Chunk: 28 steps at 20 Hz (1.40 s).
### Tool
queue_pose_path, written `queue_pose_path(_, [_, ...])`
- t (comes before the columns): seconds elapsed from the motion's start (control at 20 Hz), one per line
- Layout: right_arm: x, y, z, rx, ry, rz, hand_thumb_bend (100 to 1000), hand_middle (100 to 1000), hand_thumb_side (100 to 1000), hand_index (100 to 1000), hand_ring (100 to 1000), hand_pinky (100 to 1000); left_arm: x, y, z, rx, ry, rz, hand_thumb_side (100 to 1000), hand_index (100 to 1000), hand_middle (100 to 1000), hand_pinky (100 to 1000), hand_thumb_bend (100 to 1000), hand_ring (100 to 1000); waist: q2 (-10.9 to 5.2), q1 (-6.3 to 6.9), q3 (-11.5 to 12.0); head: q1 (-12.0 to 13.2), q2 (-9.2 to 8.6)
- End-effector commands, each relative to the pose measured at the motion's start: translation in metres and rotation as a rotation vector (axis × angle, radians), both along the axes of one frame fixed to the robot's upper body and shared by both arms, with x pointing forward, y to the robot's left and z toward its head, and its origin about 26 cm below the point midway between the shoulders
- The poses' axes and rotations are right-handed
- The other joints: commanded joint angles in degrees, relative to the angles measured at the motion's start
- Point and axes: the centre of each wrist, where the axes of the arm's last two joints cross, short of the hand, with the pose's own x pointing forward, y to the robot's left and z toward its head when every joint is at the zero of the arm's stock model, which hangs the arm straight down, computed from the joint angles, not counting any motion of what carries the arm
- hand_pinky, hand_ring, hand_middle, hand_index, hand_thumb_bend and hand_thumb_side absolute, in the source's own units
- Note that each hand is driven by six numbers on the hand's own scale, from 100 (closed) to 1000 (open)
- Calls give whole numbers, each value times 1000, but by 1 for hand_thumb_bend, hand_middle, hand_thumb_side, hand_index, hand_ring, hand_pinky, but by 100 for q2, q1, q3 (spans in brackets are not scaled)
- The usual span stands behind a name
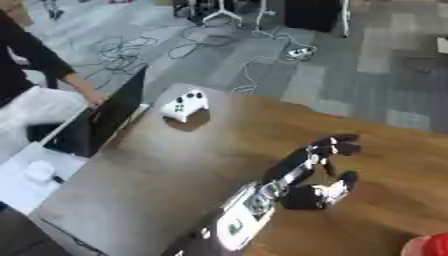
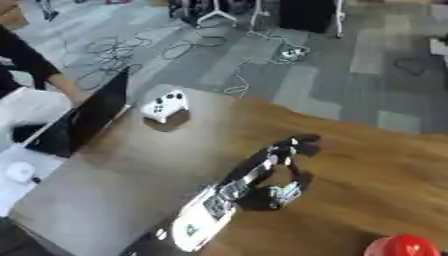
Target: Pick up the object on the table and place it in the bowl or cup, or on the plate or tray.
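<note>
White game controller (image 1: 185,104) sits near the tabletop's (image 1: 157,170) far left corner, untouched. Left hand (image 1: 319,172) hovers mid-table, fingers spread and empty, seemingly readying to reach. Red object (image 2: 403,246) peeks at the near right edge.

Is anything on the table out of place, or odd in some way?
A white game controller sits at the table's far left corner, close to the edge. The left hand hovers open and empty. No bowl, cup, plate or tray is clearly visible.
</note>
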Motion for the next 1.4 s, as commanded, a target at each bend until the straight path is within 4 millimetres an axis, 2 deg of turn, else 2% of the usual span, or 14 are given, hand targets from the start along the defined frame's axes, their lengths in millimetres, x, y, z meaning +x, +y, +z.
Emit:
queue_pose_path(0.05, [5,1,10,21,-4,31,100,648,569,1000,675,536,-12,-3,-7,-114,43,-20,835,910,965,568,191,903,-93,-37,112,99,-190])
queue_pose_path(0.1, [7,2,13,33,-3,38,100,671,571,1000,707,557,-19,-4,-15,-151,70,-30,836,916,982,600,235,926,-89,-53,182,119,-230])
queue_pose_path(0.35, [16,3,23,114,-3,49,100,711,603,1000,757,601,-46,-13,-45,-317,166,-76,847,937,1000,626,323,948,-76,-142,488,302,-436])
queue_pose_path(0.55, [22,5,26,171,16,40,100,720,649,1000,752,606,-56,-19,-54,-365,192,-106,853,940,1000,634,344,951,-65,-195,632,499,-584])
queue_pose_path(0.85, [26,7,25,194,30,31,100,717,668,1000,738,591,-64,-25,-63,-390,221,-124,877,940,1000,633,370,949,-47,-261,688,680,-733])
queue_pose_path(1.1, [26,8,26,200,27,32,100,730,664,1000,755,600,-67,-27,-67,-389,232,-134,923,946,1000,644,355,954,-50,-285,690,808,-775])
queue_pose_path(1.4, [26,8,26,199,22,39,100,730,652,1000,757,604,-70,-29,-70,-382,238,-150,925,943,1000,645,342,953,-60,-298,657,849,-765])
